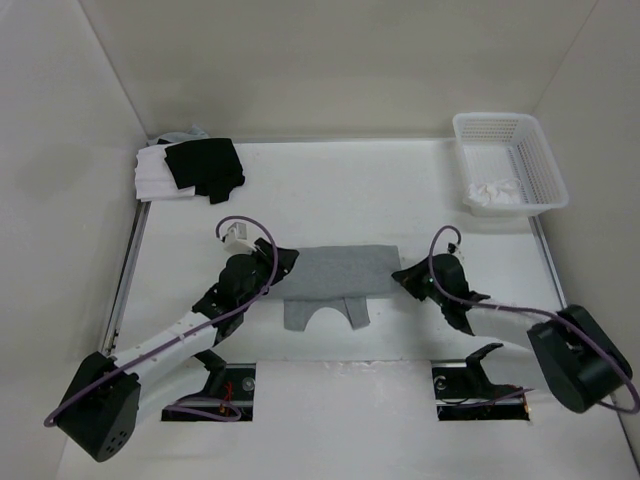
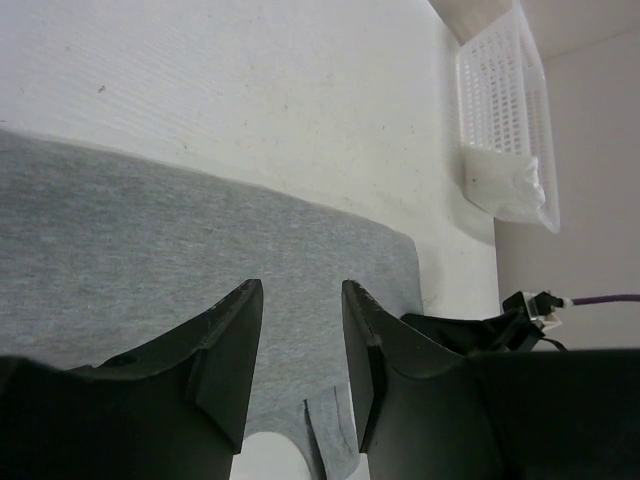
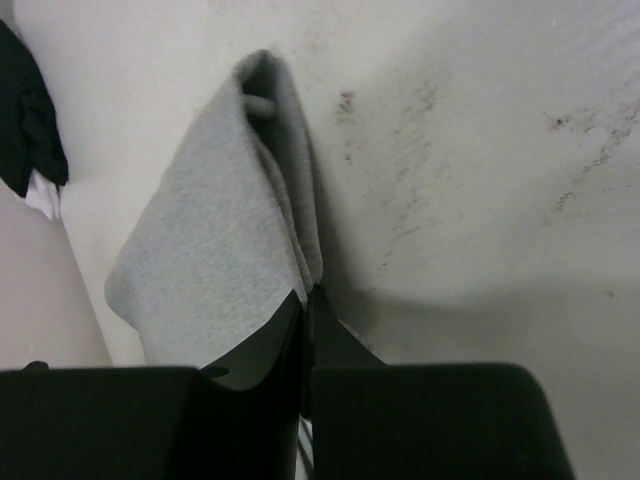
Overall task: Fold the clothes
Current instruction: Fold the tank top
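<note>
Heather-grey soft knit, the sleeveless tank top (image 1: 338, 268) lies near the centre of the white surface (image 1: 350, 195), between the two arms. It is gathered into a wide band with its two wide shoulder straps (image 1: 298, 316) poking out below toward the bottom of the frame. That shape suggests a first fold is already in, with the straps yet to be tucked away.

At the right end of the band, the right hand (image 3: 306, 300) is closed on the fabric's edge. In its wrist view the jaws meet on a pinched corner and the cloth rises from them in a soft peak, slightly off the surface. A grip at the very edge makes sense if that end is to be carried across the garment.

At the left end, the left hand (image 2: 300, 335) sits well above the cloth with its jaws apart, grey knit showing flat in the gap between them. It grips nothing that I can see. Its place suggests it is there to pin or take the opposite edge so the band does not slide.

By count there is one tank top, two straps, two arms and two hands. One black garment (image 1: 205, 168) lies on one folded white cloth (image 1: 152, 182) in the upper left. One white plastic lattice basket (image 1: 545, 165) at the upper right holds one crumpled white item (image 1: 495, 192).
</note>
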Controlling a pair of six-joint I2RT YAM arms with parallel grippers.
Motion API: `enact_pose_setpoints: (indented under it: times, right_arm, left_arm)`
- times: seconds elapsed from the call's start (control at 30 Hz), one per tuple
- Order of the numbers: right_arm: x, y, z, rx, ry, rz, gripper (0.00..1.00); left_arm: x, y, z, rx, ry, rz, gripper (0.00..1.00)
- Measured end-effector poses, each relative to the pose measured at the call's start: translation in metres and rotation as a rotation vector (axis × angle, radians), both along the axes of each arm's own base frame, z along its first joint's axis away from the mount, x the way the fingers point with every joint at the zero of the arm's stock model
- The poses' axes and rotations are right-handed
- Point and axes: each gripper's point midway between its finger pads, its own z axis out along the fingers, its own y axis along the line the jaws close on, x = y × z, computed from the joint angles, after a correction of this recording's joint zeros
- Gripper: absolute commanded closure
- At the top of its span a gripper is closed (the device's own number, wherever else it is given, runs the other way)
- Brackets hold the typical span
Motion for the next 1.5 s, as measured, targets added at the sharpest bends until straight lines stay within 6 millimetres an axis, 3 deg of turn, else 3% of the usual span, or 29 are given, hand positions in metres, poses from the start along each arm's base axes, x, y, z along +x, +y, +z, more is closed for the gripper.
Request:
enact_pose_setpoints:
  times: [0.23,0.33,0.47,0.57,0.7,0.83,1.03,1.17,1.27,1.33,1.4,1.5]
  right_arm:
    - [0.004,-0.019,0.059,-0.126,-0.143,-0.012,0.96]
    - [0.01,-0.014,0.085,-0.202,-0.179,0.029,0.96]
    - [0.01,0.024,0.112,-0.287,-0.207,0.162,0.96]
    - [0.008,0.072,0.125,-0.364,-0.217,0.291,0.95]
    - [0.003,0.139,0.123,-0.47,-0.212,0.449,0.94]
    - [-0.004,0.201,0.103,-0.582,-0.196,0.579,0.94]
    - [-0.027,0.268,0.065,-0.69,-0.168,0.725,0.85]
    - [-0.046,0.287,0.053,-0.706,-0.161,0.778,0.56]
    - [-0.057,0.295,0.06,-0.682,-0.175,0.797,0.43]
    - [-0.06,0.296,0.068,-0.653,-0.189,0.801,0.4]
    - [-0.063,0.287,0.079,-0.627,-0.207,0.796,0.45]
    - [-0.064,0.266,0.102,-0.581,-0.244,0.768,0.8]
  left_arm:
    - [-0.003,-0.009,-0.001,-0.003,-0.001,-0.029,0.65]
    - [-0.003,-0.009,0.001,-0.008,-0.007,-0.031,0.65]
    - [-0.002,-0.002,0.021,-0.042,-0.057,-0.013,0.65]
    - [-0.003,0.008,0.042,-0.076,-0.113,0.012,0.64]
    - [-0.006,0.027,0.056,-0.1,-0.158,0.057,0.63]
    - [-0.011,0.05,0.057,-0.099,-0.166,0.118,0.62]
    - [-0.016,0.086,0.061,-0.096,-0.181,0.222,0.6]
    - [-0.015,0.101,0.055,-0.084,-0.156,0.266,0.59]
    - [-0.014,0.107,0.048,-0.076,-0.132,0.28,0.59]
    - [-0.012,0.108,0.042,-0.071,-0.114,0.283,0.58]
    - [-0.011,0.106,0.035,-0.063,-0.089,0.274,0.58]
    - [-0.009,0.096,0.024,-0.051,-0.049,0.235,0.57]
